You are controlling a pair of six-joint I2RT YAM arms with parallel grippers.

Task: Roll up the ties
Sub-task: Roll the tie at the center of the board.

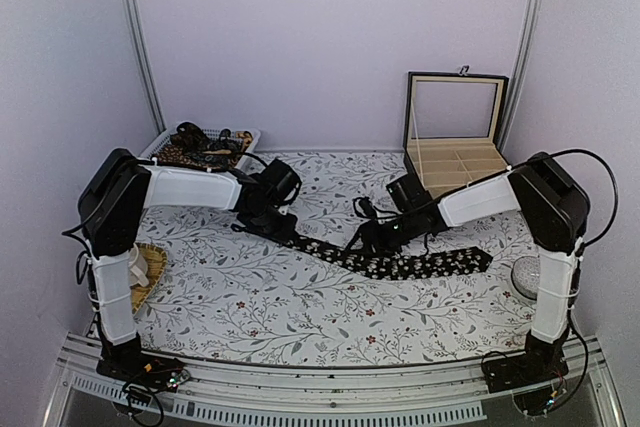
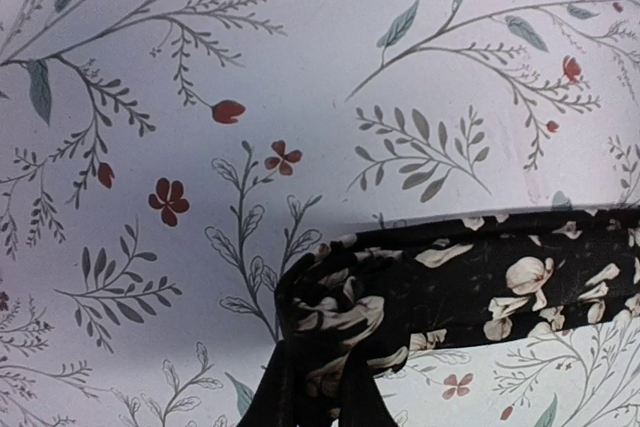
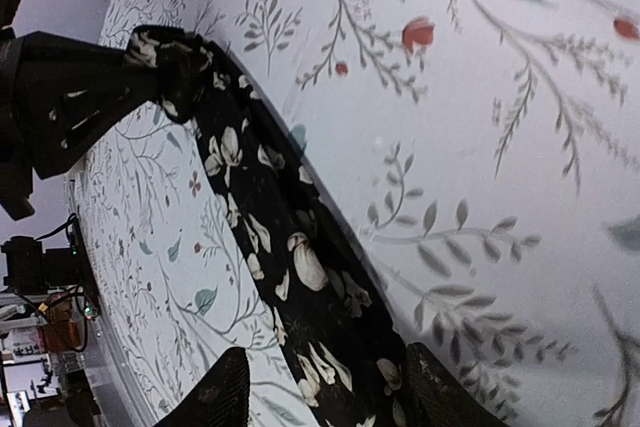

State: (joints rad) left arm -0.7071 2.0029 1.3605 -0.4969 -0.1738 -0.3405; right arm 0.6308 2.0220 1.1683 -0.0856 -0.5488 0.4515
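Observation:
One of the ties (image 1: 420, 264), black with pale flowers, lies stretched across the floral tablecloth, wide end to the right. My left gripper (image 1: 272, 219) is shut on its narrow left end. In the left wrist view that end (image 2: 345, 312) is bunched into a small curl between the fingertips (image 2: 268, 392). My right gripper (image 1: 385, 237) hovers over the middle of the tie. In the right wrist view the tie (image 3: 300, 267) runs between its two fingers (image 3: 215, 397), which stand apart on either side of the cloth, open. The left gripper (image 3: 70, 97) shows there too, holding the far end.
A white wire basket (image 1: 248, 137) with more patterned ties stands at the back left. An open box (image 1: 455, 162) with compartments stands at the back right. A wicker piece (image 1: 150, 272) lies by the left arm and a round glass object (image 1: 526, 277) by the right arm.

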